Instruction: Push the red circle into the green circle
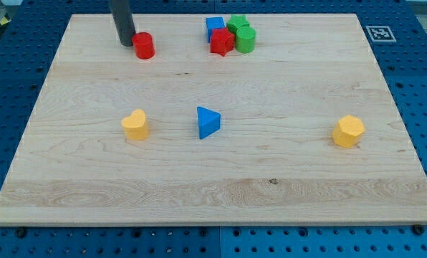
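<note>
A pale wooden board point(221, 179) with visible grain fills most of the view. Beneath and around it lies a blue perforated table surface point(425, 93), dotted with rows of small holes. A black-and-white marker tag point(379, 33) sits just beyond the board's top right corner. Lighting is even.

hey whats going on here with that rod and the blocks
A robot arm's dark rod is pushing small coloured blocks on a wooden board. My tip sits just to the view's left of the red circle block, about touching it. The green circle block lies further to the view's right, in a cluster with a red star block and a blue cube. The two circles remain well apart.
</note>
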You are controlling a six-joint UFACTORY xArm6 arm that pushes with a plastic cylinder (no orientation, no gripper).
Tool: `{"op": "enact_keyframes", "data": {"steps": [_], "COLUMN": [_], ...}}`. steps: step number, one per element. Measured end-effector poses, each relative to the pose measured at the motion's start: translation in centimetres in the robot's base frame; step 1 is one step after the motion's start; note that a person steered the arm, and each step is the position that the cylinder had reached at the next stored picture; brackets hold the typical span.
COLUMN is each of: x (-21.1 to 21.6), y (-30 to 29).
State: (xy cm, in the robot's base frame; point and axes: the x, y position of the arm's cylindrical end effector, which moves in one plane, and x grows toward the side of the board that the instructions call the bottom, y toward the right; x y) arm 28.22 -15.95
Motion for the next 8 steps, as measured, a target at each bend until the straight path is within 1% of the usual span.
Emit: {"op": "enact_keyframes", "data": {"steps": [1, 3, 6, 7, 8], "x": [0.9, 3.4, 5.7, 7.8, 8.2], "y": [0.3, 2.8, 8.9, 10.5, 12.5]}}
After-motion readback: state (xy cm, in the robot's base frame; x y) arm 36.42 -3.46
